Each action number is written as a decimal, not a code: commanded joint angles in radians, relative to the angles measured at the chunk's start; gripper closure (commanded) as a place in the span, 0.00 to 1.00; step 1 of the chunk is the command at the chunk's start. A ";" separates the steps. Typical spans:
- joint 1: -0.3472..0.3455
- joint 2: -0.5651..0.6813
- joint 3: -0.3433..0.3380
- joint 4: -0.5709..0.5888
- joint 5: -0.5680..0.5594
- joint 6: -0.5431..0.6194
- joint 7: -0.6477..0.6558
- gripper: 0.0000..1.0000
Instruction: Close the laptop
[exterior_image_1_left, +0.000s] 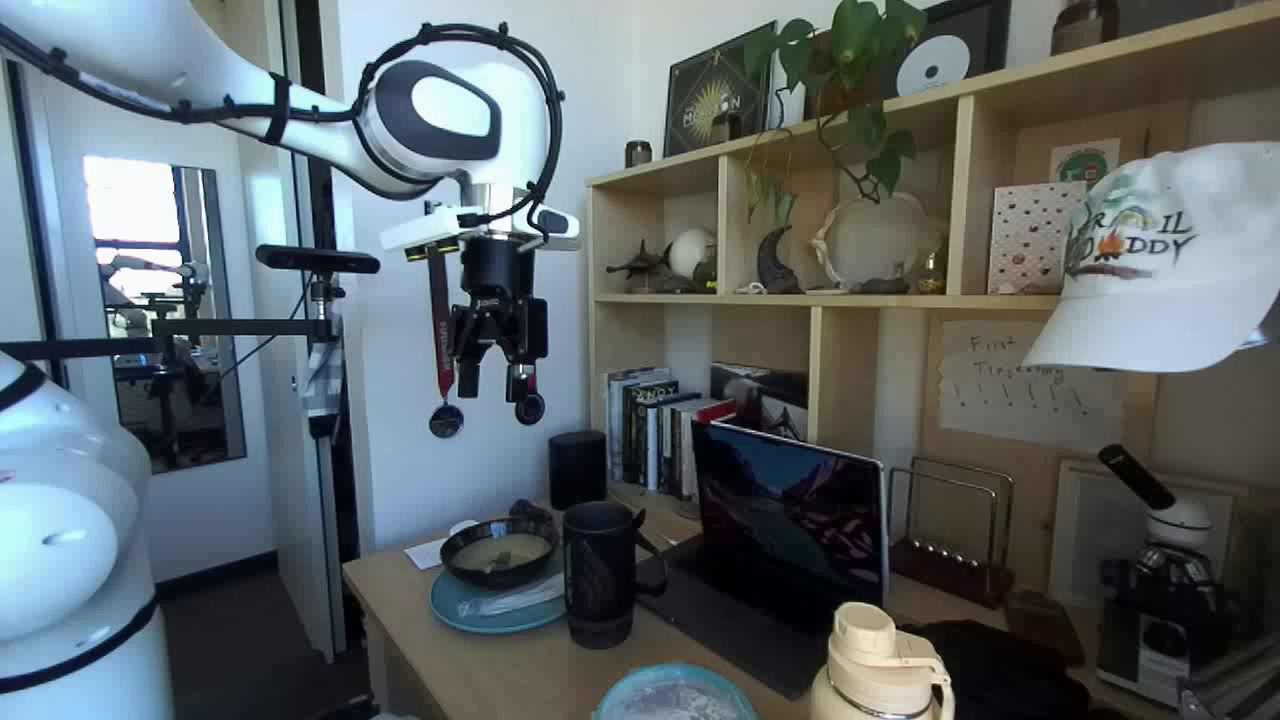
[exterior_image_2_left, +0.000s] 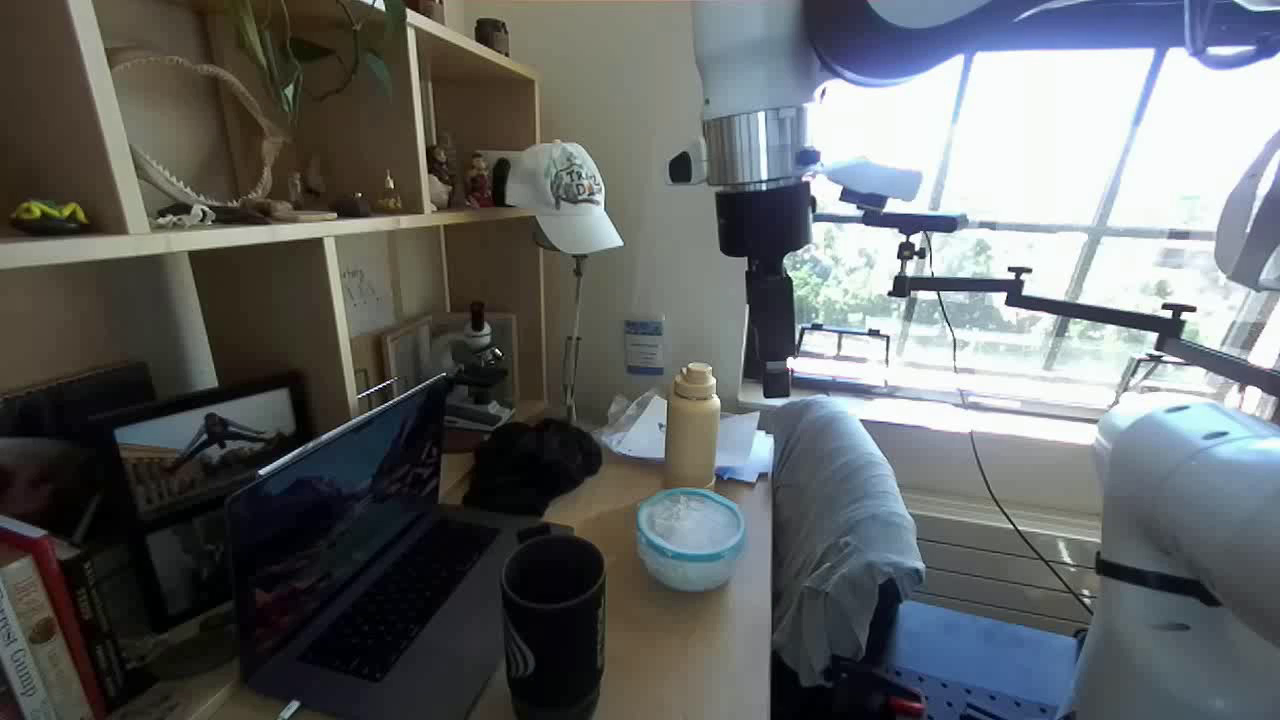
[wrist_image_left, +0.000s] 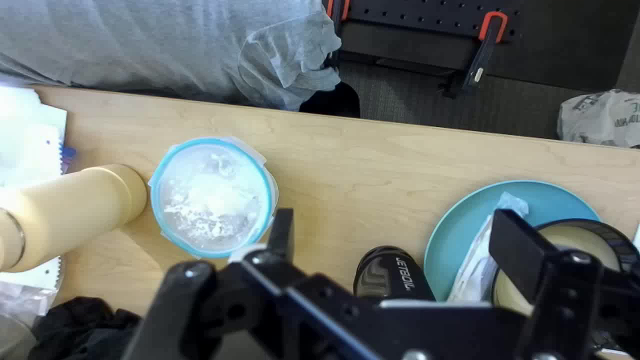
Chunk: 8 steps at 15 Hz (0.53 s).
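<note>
The laptop (exterior_image_1_left: 790, 510) stands open on the desk, its dark screen lit with a reddish and blue mountain picture. In an exterior view, its screen (exterior_image_2_left: 340, 530) is raised behind the black keyboard. The laptop is out of the wrist view. My gripper (exterior_image_1_left: 496, 385) points down, high above the desk, apart from the laptop and everything else. It also shows edge-on in an exterior view (exterior_image_2_left: 776, 375). In the wrist view, its two fingers (wrist_image_left: 395, 235) are wide apart with nothing between them; the desk, mug and plate lie far below.
A tall black mug (exterior_image_1_left: 600, 575) stands close before the laptop. A blue plate (exterior_image_1_left: 480, 622) with a dark bowl (exterior_image_1_left: 500, 550), a blue-lidded container (exterior_image_2_left: 690, 540) and a yellow bottle (exterior_image_2_left: 692, 425) stand on the desk. A shelf (exterior_image_1_left: 700, 298) rises behind the laptop.
</note>
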<state>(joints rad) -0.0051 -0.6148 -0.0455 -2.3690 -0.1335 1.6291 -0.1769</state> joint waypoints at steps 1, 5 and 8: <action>0.006 0.001 -0.004 0.002 -0.002 -0.003 0.003 0.00; 0.006 0.001 -0.004 0.002 -0.002 -0.003 0.003 0.00; 0.004 0.031 -0.016 0.014 -0.015 0.021 -0.020 0.00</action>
<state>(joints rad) -0.0045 -0.6133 -0.0464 -2.3690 -0.1335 1.6301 -0.1768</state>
